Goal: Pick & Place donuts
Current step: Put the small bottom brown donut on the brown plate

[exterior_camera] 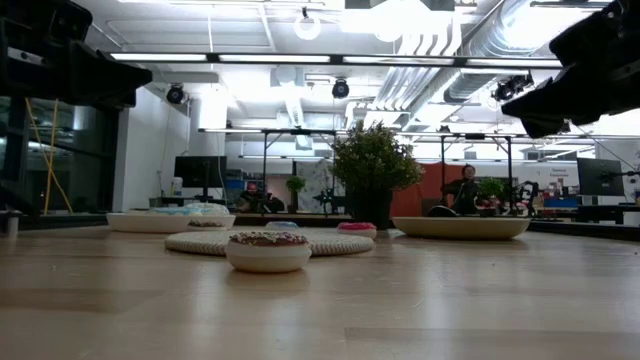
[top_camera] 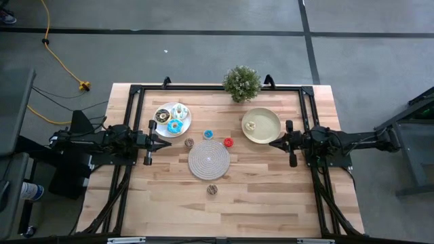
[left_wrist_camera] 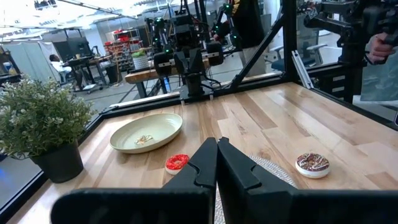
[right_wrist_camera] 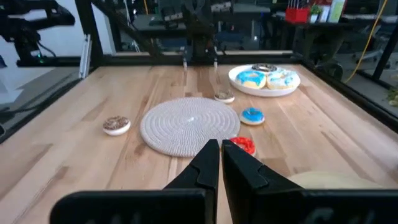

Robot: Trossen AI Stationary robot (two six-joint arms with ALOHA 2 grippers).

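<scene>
Several small donuts lie flat on the wooden table around a woven mat (top_camera: 208, 159): a blue one (top_camera: 208, 134), a red one (top_camera: 228, 142), a brown one (top_camera: 189, 142) and a brown one (top_camera: 212, 190) nearer the front edge. More donuts, among them a blue one (top_camera: 175, 126), rest on the white plate (top_camera: 163, 126). My left gripper (top_camera: 167, 143) hovers shut left of the mat, pointing level at it. My right gripper (top_camera: 272, 142) hovers shut on the mat's right, facing the red donut (right_wrist_camera: 244, 145). Neither holds anything.
A cream-yellow plate (top_camera: 270, 130) with a small pale piece in it sits at the right, below my right gripper's far side. A potted plant (top_camera: 241, 83) stands at the far edge. A black frame (top_camera: 203, 88) borders the table.
</scene>
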